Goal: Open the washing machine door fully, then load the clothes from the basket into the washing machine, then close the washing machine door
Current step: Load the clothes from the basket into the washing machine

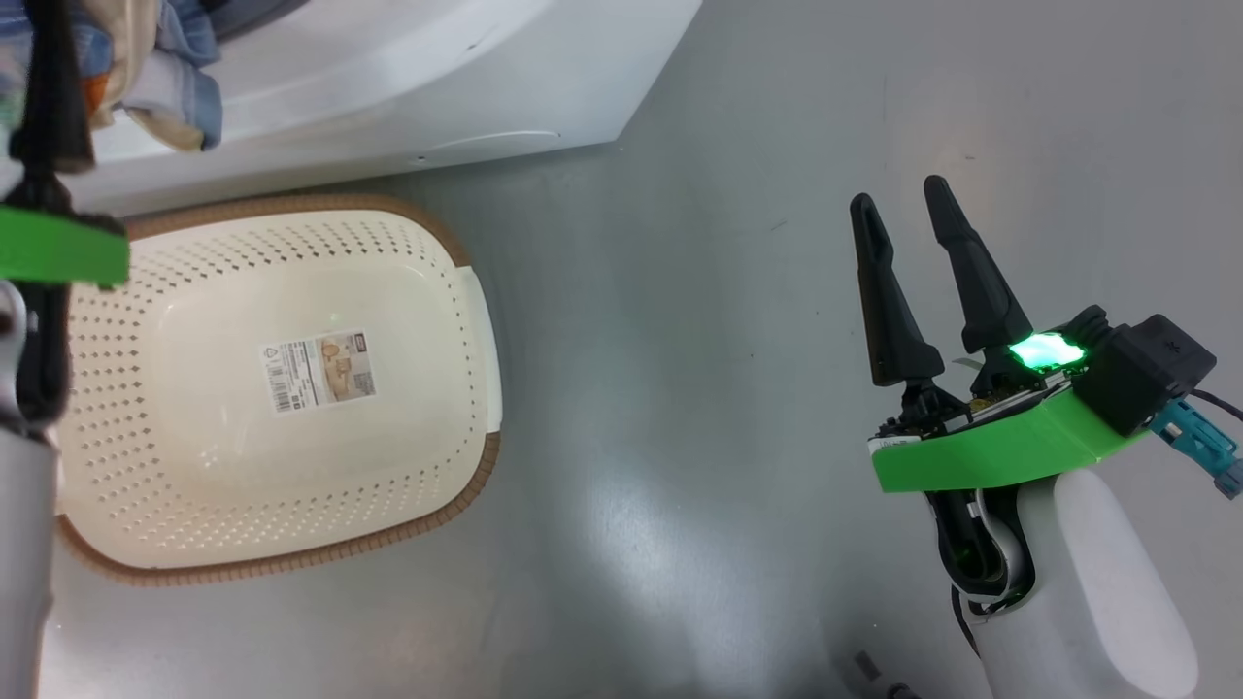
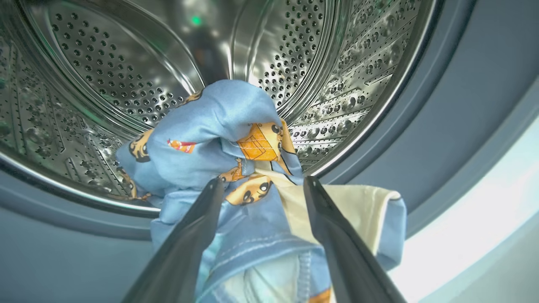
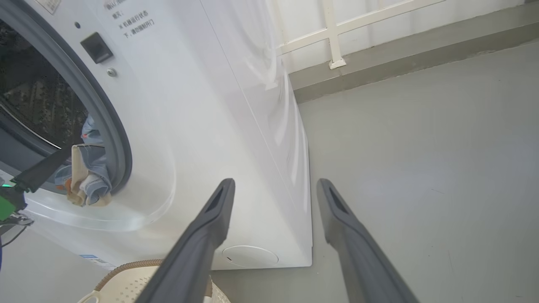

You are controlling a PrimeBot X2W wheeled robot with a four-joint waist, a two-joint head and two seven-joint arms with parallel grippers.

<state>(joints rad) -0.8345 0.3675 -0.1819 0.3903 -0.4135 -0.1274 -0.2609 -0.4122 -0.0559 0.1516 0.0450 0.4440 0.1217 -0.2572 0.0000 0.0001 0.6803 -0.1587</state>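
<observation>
The drum (image 2: 105, 63) past the left claw (image 2: 264, 180) is shiny metal full of small holes. The clothes (image 2: 210, 126) at that claw are soft cloth. The washing machine (image 3: 219, 126) beside the right claw (image 3: 274, 182) is smooth, glossy white. The basket (image 1: 291, 485) is matt cream plastic with a rough woven rim and a paper label (image 1: 318, 372). The floor (image 1: 680, 388) is smooth grey with a dull shine.

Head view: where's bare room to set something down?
Inside the basket, bare but for its label; floor between it and the right gripper. Crowded: washing machine mouth, clothes draped over its gasket, left gripper astride them.
</observation>
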